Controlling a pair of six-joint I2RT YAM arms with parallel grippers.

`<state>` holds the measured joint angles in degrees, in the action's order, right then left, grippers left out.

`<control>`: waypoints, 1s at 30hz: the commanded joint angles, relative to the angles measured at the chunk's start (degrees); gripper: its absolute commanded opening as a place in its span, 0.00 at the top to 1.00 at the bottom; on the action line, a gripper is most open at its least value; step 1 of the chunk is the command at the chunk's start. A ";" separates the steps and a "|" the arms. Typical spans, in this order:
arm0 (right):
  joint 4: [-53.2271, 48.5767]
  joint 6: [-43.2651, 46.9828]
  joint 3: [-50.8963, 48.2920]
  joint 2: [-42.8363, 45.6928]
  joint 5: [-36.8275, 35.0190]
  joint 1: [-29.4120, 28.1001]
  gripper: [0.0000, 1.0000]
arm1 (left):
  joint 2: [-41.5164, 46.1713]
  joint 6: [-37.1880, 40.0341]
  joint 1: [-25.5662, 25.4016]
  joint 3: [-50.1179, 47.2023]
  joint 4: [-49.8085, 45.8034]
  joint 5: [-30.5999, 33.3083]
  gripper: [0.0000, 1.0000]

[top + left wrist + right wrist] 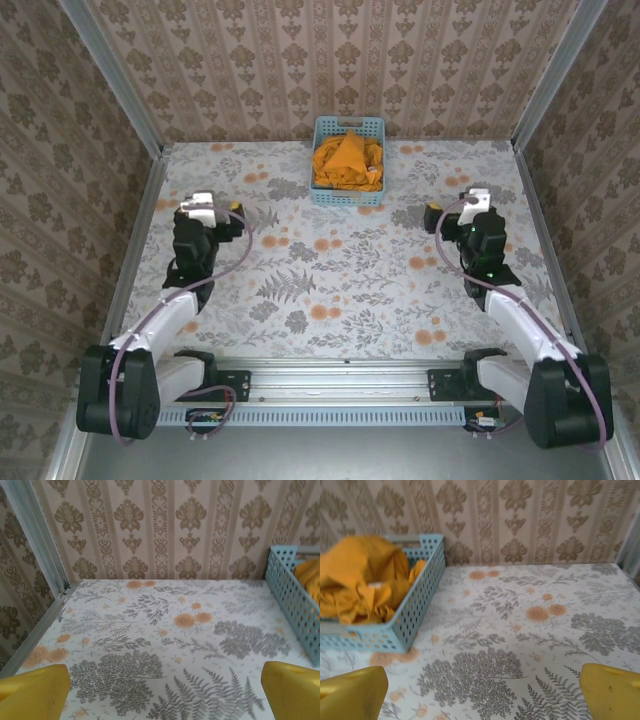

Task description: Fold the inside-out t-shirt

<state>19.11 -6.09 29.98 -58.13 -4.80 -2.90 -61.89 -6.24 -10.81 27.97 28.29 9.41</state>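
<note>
Sitting bunched in light blue lattice basket [349, 199] at table [340, 280] 12 o'clock: inside-out t-shirt [347, 162] | left gripper [165, 680], 9 o'clock: yellow fingers [35, 690] spread, grasping nothing | right gripper [485, 680], 3 o'clock: likewise spread, empty

Bare floral table [340, 280] offers free passage, bounded by 3 papered walls [60, 150]. Blue basket [347, 199] stands far centre by the back wall [250, 60], the t-shirt [347, 158] heaped above its rim.

Even, soft, bright lighting; faint shadows; overhead view sharp; wrist views slightly soft, near foreground blurred.
</note>
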 commanded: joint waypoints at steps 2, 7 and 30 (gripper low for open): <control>-14.98 -12.17 5.90 5.89 -4.67 -0.09 0.00 | 0.35 -23.42 0.27 8.39 -21.35 9.52 0.00; -13.78 -18.62 5.59 5.92 1.06 1.16 0.00 | -3.63 -25.23 4.06 14.78 -28.64 -0.74 0.00; -27.40 -18.25 52.94 -47.27 2.78 -14.07 0.00 | -10.65 -28.26 -4.67 12.99 -25.03 -13.80 0.00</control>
<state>-4.01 -23.00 77.47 -101.43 -0.25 -15.99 -72.93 -33.45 -14.70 41.63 2.11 -2.79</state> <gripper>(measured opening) 0.999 0.998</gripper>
